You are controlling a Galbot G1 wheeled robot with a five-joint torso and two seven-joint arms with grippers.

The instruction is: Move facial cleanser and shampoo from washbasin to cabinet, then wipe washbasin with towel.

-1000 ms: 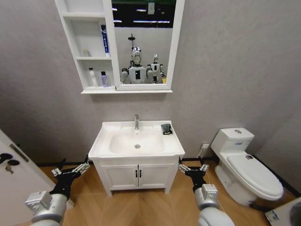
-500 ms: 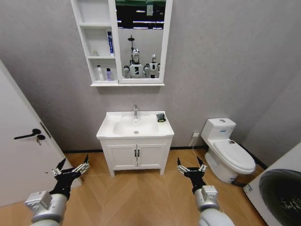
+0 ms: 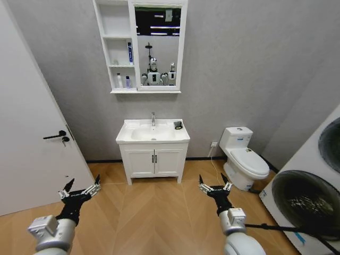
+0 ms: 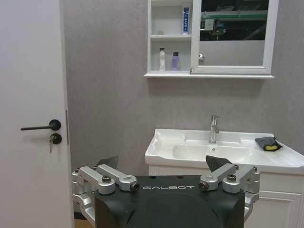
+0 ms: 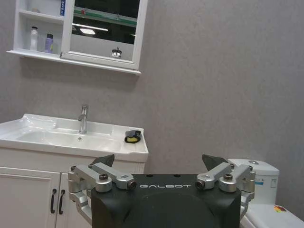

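Observation:
The white washbasin stands far ahead against the grey wall, with the dark towel on its right rear corner. Above it hangs the cabinet joined to the mirror. On its shelves stand a blue tube, a white bottle and a purple bottle; I cannot tell which is the facial cleanser or the shampoo. My left gripper and right gripper hang low over the floor, both open and empty. The wrist views show the left gripper, the right gripper and the towel.
A white door with a black handle stands at the left. A toilet sits right of the vanity, and a washing machine fills the right edge. Open wooden floor lies between me and the vanity.
The whole view has pulled back: the washbasin and cabinet look smaller and farther, and the door and washing machine now show more fully. Both grippers keep the same open pose.

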